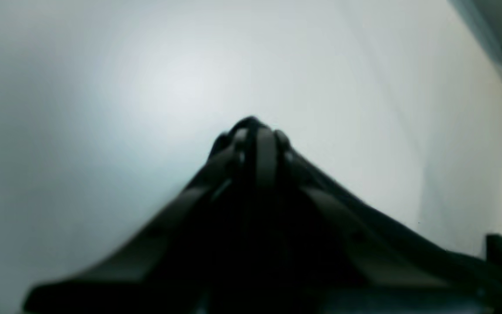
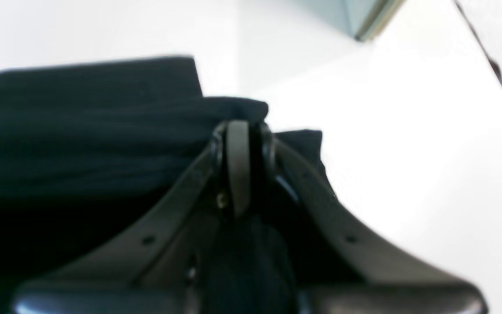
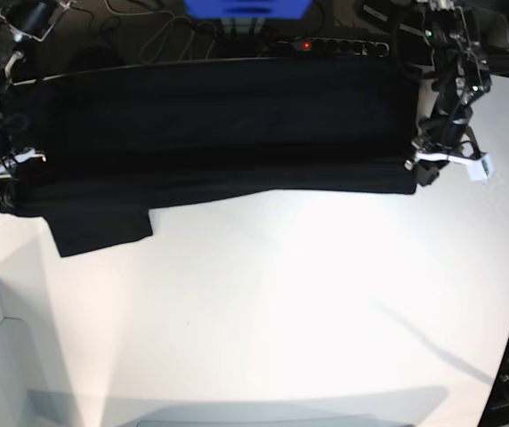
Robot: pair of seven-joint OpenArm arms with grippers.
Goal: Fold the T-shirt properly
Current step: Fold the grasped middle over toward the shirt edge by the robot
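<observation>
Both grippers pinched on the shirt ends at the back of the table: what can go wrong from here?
1. The T-shirt is stretched between the right gripper and the left gripper; uneven pulling may skew the fold.
2. A sleeve hangs forward near the right gripper and could get trapped crookedly in the next fold.
3. The left wrist view shows little cloth between the jaws, so that grip might slip.

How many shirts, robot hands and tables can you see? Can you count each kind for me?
T-shirt: 1, black, spread across the far side of the table
Grippers: 2, the left gripper and the right gripper, one at each end of the shirt
Table: 1, white
Total: 4
</observation>
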